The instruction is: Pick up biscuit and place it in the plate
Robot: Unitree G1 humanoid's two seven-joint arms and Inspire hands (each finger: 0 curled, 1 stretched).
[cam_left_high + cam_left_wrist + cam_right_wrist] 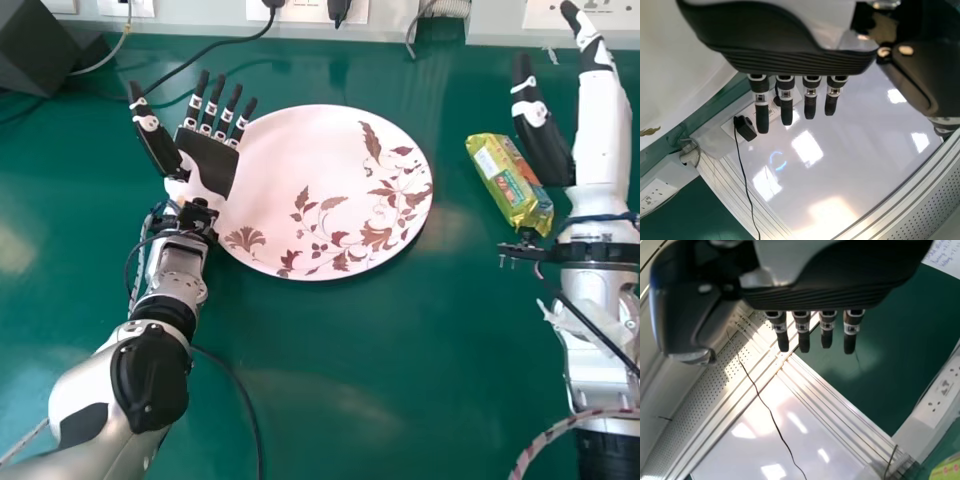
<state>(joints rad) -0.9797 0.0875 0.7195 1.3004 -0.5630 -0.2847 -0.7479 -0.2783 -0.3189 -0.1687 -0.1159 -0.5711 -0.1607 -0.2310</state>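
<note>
Head view: biscuit packet [510, 182] lay ungrasped beside the right hand [600, 130]

It sat on the green table [450, 390], between that hand and the floral plate [310, 180]. The right hand was released, its thumb close to the packet; a careless inward swing, I thought, could shove the biscuit away, and the glossy wrapper might slip. The left hand [208, 160], unclenched and empty, overlapped the plate's rim, where it could obstruct the placing or nudge the plate. A black cable [247, 405] beside the left forearm risked snagging.

Left wrist view: straight fingers pointed past the plate's edge towards a black plug [745, 128] and its cord.

Right wrist view: straight fingers held nothing; a corner of the packet showed near a white socket strip [940, 400], which left little room for overshooting.
</note>
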